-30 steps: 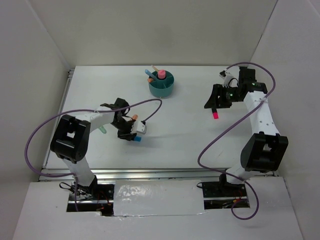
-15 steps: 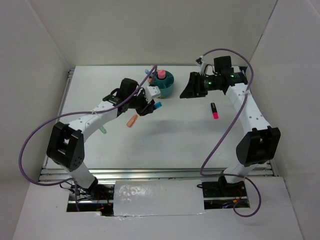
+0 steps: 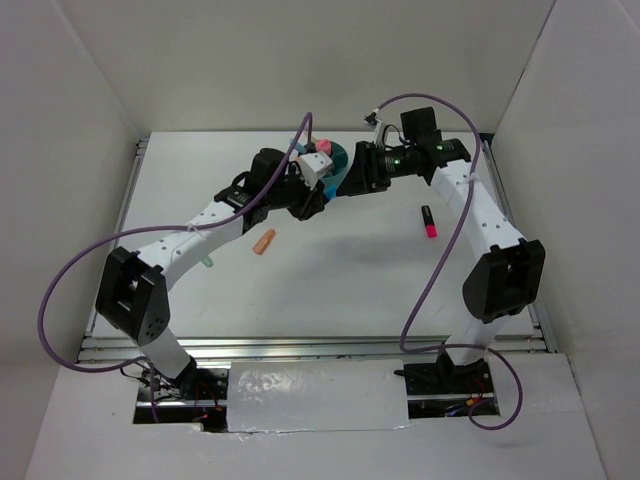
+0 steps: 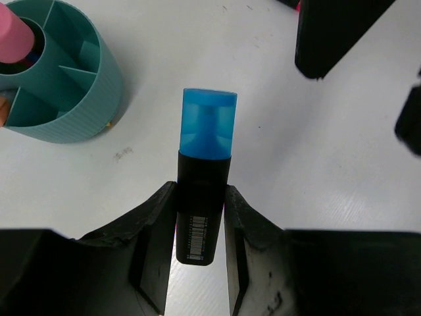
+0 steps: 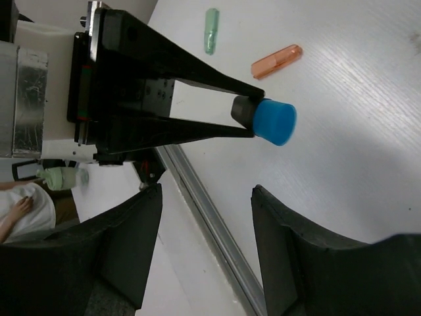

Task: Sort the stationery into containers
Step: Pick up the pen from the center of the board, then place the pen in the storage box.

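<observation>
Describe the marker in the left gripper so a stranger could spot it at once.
Find the round teal organizer cup at the far middle of the table. Beside it the left gripper clamps a stubby marker with a black barrel. Its blue cap sets it apart from the loose orange stub, mint stub and pink marker.

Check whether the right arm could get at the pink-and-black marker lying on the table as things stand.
Probably yes: the right gripper is open and empty, and the pink-and-black marker lies alone on the table nearby, nothing over it.
</observation>
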Robot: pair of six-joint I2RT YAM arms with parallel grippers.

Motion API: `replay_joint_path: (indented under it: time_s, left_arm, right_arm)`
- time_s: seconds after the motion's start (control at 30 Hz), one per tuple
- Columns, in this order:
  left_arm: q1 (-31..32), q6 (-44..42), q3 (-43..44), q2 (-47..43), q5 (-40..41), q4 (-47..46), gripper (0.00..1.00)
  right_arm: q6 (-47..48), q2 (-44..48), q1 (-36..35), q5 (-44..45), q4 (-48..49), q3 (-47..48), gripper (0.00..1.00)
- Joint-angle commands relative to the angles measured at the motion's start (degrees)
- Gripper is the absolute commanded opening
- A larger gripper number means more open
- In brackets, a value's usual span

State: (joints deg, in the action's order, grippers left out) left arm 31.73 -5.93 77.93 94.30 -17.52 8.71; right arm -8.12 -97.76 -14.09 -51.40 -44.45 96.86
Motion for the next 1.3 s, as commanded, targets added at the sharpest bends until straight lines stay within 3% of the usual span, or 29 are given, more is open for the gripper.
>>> replay_joint_path:
  time_s: [0.0,0.8,0.97,1.13,1.27]
  left_arm:
    - [0.79,2.51,1.0,-1.66,0.2,-3.52,0.0]
    - [2.2,2.16,-0.32,-4.48,-1.38,-4.49,0.0]
    - [2.29,2.33,-0.76,-4.74,-1.9,-4.58,0.0]
    - [2.29,2.94,-0.06,-4.65,-0.5,-4.75,0.0]
    - [2.29,2.77,0.29,-4.57,0.29,-4.58,0.11]
  right_arm:
    - [-0.32,-0.33,-0.94,-1.78,2.17,-0.09,0.64]
    - [-4.8,-7.1,-1.12,-4.5,6.3,4.04,0.6]
    - [-5.5,-7.54,-1.12,-5.38,6.92,4.57,0.47]
    - [-5.77,-7.19,-1.12,-6.7,7.71,3.6,0.2]
    - [-5.06,-6.57,-1.12,-5.39,7.27,2.72,0.08]
